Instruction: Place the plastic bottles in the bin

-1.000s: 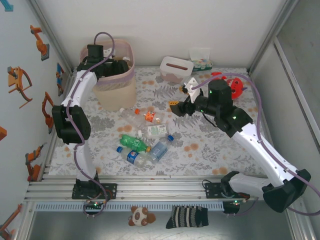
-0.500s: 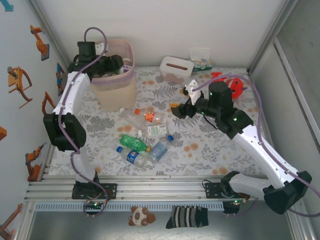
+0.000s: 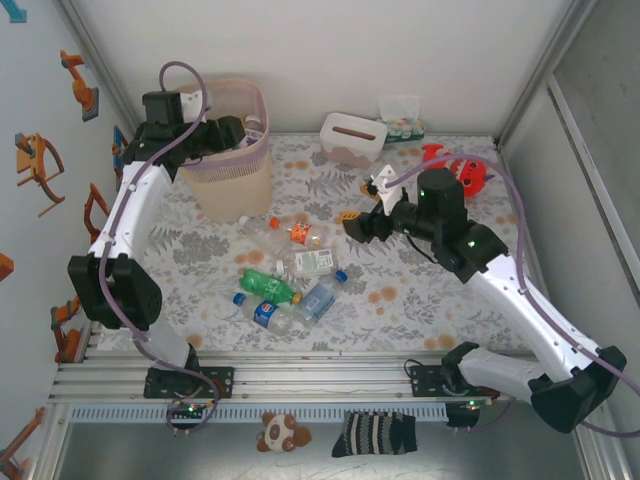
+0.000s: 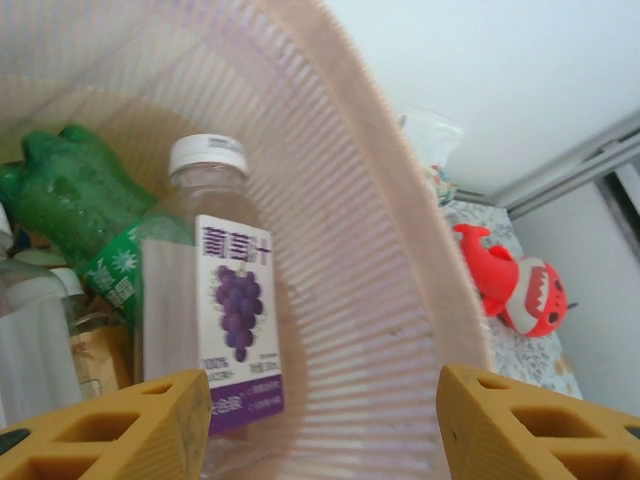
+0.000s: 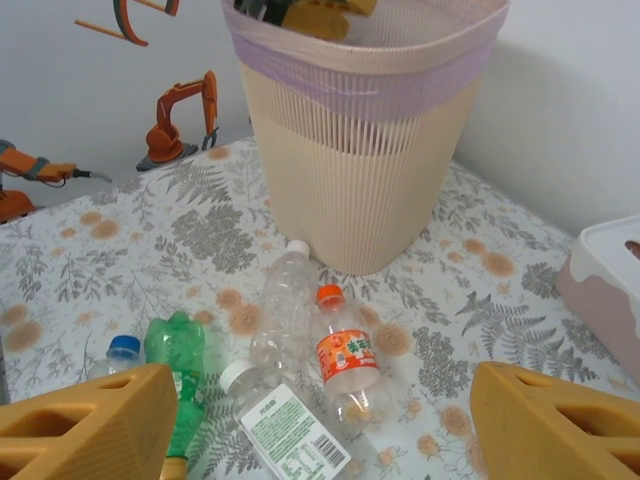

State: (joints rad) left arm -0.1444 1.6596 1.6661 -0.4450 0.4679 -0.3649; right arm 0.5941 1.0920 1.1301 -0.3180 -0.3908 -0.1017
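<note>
Hovers with left gripper [image 4: 320, 435] open and empty over bin [image 4: 350, 250], several bottles [image 4: 215, 300] inside, and right gripper [image 5: 300, 425] open above bottles [image 3: 290, 270] on table [image 5: 90, 270]; needs next to lower and grip one.

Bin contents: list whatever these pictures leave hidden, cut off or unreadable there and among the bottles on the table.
- Left wrist: how many bottles lie in the bin under the grape-label bottle; the frame's bottom edge and the jaws of the left gripper cut them off.
- Top external: the bin's inside, partly covered by the left gripper; labels of the table bottles, too small to read.
- Right wrist: the green bottle, lower end behind a jaw of the right gripper.
</note>
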